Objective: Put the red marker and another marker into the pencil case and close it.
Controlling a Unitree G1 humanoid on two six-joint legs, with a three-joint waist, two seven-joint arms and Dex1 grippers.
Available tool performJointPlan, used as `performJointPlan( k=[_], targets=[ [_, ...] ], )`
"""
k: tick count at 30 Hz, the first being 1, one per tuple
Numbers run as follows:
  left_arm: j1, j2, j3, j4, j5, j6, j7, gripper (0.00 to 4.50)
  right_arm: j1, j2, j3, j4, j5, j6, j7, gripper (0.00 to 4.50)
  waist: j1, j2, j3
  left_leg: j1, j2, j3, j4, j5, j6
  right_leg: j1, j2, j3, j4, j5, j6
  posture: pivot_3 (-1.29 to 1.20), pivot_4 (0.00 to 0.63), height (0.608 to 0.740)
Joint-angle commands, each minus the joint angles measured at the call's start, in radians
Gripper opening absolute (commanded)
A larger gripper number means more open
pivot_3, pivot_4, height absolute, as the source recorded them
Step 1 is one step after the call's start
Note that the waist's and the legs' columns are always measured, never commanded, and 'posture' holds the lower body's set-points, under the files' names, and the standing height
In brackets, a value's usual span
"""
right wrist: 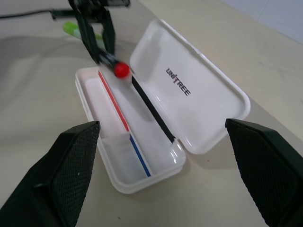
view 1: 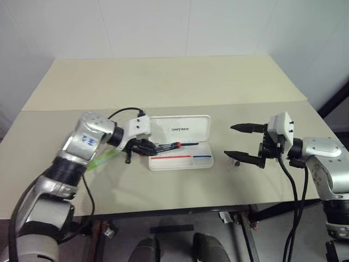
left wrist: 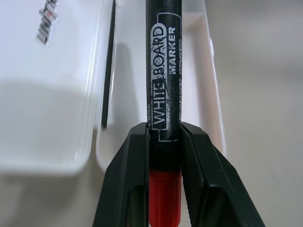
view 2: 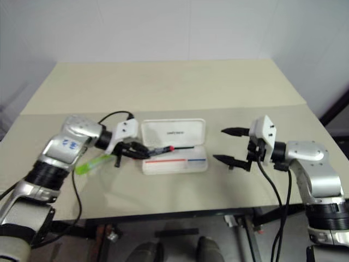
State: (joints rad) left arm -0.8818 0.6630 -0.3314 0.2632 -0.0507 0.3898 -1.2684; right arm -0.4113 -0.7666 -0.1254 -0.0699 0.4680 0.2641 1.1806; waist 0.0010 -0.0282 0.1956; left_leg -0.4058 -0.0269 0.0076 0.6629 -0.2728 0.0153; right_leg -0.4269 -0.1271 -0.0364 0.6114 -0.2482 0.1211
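Observation:
The white pencil case (view 1: 180, 131) lies open in the middle of the table, its lid (right wrist: 199, 80) laid back and its tray (right wrist: 142, 165) showing a red and blue stripe. My left gripper (view 1: 143, 147) is shut on the red marker (left wrist: 163, 71), which is black-bodied with red ends. It holds the marker nearly level over the case's left half, near the hinge. The light green marker (view 1: 101, 161) lies on the table left of the case, partly under my left arm. My right gripper (view 1: 242, 143) hangs open to the right of the case, holding nothing.
The beige table (view 1: 163, 82) has a seam across its middle and free room behind the case. Its front edge (view 1: 180, 210) runs close below the case. A white wall (view 1: 191, 27) stands behind. Black cables (view 1: 292, 185) hang from my right wrist.

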Motion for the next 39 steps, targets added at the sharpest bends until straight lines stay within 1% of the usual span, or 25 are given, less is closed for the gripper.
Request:
performJointPlan(
  k=[1, 4, 11, 15, 21, 23, 25, 32, 37, 39],
  targets=[
    [-0.074, -0.039, -0.019, 0.077, 0.044, -0.072, 0.009, 0.55, 0.029, -0.021, -0.047, -0.086, 0.034, 0.018, -0.026, 4.50, 0.001, 0.000, 0.000, 0.000, 0.000, 0.000, 0.000, 0.000, 0.000, 0.000, 0.000, 0.000, 0.000, 0.000, 0.000, 0.00, 0.150, 0.740],
    [-0.118, -0.083, -0.038, 0.158, 0.073, -0.122, 0.016, 0.55, 0.055, -0.018, -0.058, -0.130, 0.043, 0.033, -0.056, 4.50, 0.002, 0.000, 0.000, 0.000, 0.000, 0.000, 0.001, 0.000, 0.000, 0.000, 0.000, 0.000, 0.000, 0.000, 0.000, 0.00, 0.150, 0.740],
    [-0.193, -0.182, -0.058, 0.307, 0.127, -0.176, 0.034, 0.55, 0.112, -0.002, -0.073, -0.238, 0.072, 0.064, -0.128, 4.50, 0.008, 0.000, 0.000, 0.000, 0.000, 0.000, 0.001, -0.001, 0.001, 0.000, 0.000, 0.000, -0.001, 0.001, 0.001, 0.00, 0.150, 0.740],
    [-0.194, -0.210, -0.058, 0.326, 0.139, -0.166, 0.029, 0.55, 0.116, 0.005, -0.068, -0.263, 0.077, 0.070, -0.159, 4.50, 0.009, 0.000, 0.000, 0.000, -0.001, 0.000, 0.001, -0.001, 0.001, 0.000, -0.001, 0.001, -0.001, 0.001, 0.002, 0.00, 0.150, 0.740],
    [-0.184, -0.242, -0.055, 0.301, 0.139, -0.121, 0.031, 0.55, 0.111, 0.011, -0.060, -0.269, 0.083, 0.065, -0.181, 4.50, 0.017, 0.000, 0.000, -0.001, -0.001, -0.001, 0.001, -0.001, 0.002, 0.000, 0.000, 0.001, -0.001, 0.001, 0.002, 0.00, 0.150, 0.740],
    [-0.182, -0.249, -0.047, 0.294, 0.138, -0.116, 0.050, 1.31, 0.104, 0.014, -0.056, -0.262, 0.082, 0.060, -0.183, 4.50, 0.019, 0.000, 0.000, -0.001, -0.001, -0.001, 0.001, -0.001, 0.002, 0.000, 0.000, 0.001, -0.001, 0.001, 0.002, 0.00, 0.150, 0.740],
    [-0.182, -0.255, -0.037, 0.288, 0.134, -0.118, 0.066, 1.92, 0.096, 0.017, -0.050, -0.255, 0.080, 0.057, -0.182, 4.50, 0.022, 0.000, 0.000, -0.001, -0.001, -0.001, 0.001, -0.001, 0.002, 0.000, 0.000, 0.001, -0.001, 0.001, 0.002, 0.00, 0.150, 0.740],
    [-0.169, -0.249, -0.016, 0.234, 0.111, -0.102, 0.064, 1.92, 0.063, 0.029, -0.033, -0.229, 0.072, 0.045, -0.170, 4.50, 0.022, 0.000, 0.000, -0.001, -0.001, -0.001, 0.001, -0.001, 0.002, 0.000, 0.000, 0.001, -0.001, 0.001, 0.002, 0.00, 0.150, 0.740],
    [-0.142, -0.232, 0.019, 0.114, 0.047, -0.046, 0.006, 1.92, 0.055, 0.034, -0.026, -0.217, 0.071, 0.040, -0.163, 4.50, 0.021, 0.000, 0.000, -0.001, -0.001, -0.001, 0.001, -0.001, 0.002, 0.000, 0.000, 0.001, -0.001, 0.001, 0.002, 0.00, 0.150, 0.740],
    [-0.125, -0.219, 0.044, 0.043, 0.007, 0.020, -0.006, 2.25, 0.049, 0.036, -0.021, -0.206, 0.071, 0.036, -0.158, 4.50, 0.019, 0.000, 0.000, -0.001, 0.000, -0.001, 0.001, -0.001, 0.002, 0.000, 0.000, 0.001, -0.001, 0.001, 0.002, 0.00, 0.150, 0.740]
  ],
)
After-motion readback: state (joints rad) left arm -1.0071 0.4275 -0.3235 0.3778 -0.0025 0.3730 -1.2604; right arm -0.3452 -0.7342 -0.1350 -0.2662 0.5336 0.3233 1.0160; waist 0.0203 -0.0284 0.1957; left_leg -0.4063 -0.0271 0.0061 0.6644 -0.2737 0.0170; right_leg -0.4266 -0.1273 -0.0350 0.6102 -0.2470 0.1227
